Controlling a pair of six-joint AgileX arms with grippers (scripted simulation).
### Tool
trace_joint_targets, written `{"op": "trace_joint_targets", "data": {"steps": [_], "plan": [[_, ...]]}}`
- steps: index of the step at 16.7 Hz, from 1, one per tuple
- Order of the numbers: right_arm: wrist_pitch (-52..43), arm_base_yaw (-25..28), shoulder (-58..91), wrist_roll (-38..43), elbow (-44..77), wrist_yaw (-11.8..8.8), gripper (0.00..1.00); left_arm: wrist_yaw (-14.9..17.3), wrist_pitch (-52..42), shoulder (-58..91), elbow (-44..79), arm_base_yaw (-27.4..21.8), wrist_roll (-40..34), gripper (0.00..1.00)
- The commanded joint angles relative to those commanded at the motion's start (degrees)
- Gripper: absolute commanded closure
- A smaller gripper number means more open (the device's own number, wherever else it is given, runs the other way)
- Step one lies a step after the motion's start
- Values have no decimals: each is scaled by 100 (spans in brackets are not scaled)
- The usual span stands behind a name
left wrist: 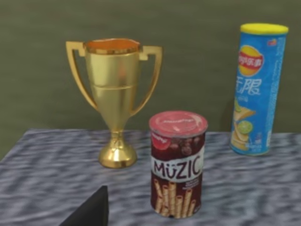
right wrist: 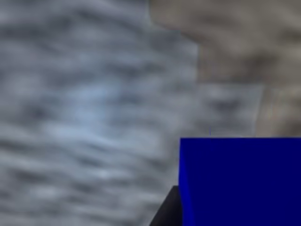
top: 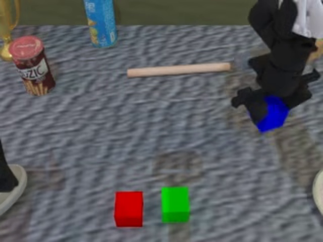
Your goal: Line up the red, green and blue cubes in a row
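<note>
Looking down from the top view, the blue cube (top: 273, 114) is seen clamped in the right gripper (top: 270, 103) at right of centre, well apart from the red cube (top: 128, 208) and green cube (top: 175, 203) at the lower middle, where it must be carried down and leftward. From the right wrist view, the cube fills the lower right, held off the table (right wrist: 84, 108). The left gripper's (left wrist: 89, 212) state cannot be told.

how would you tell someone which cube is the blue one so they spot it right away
Start at the grey table in the top view and go to its right side, where the right gripper is. The blue cube sits between its fingers. It is deep blue and far from the red cube and green cube, which sit side by side at the near edge.
</note>
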Motion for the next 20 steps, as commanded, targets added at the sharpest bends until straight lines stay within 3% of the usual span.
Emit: {"op": "trace_joint_targets", "data": {"steps": [7,10,13,20], "plan": [[322,1673,-1224,3283,-1656,-16,100,0,0,0,0,0,0,0],[471,2204,-1682,4179,-2198,-8,100,0,0,0,0,0,0,0],[551,2442,-1906,4528,-2443,2,100,0,0,0,0,0,0,0],[780,2433,-1806,4526,-2573,-8,100,0,0,0,0,0,0,0]]}}
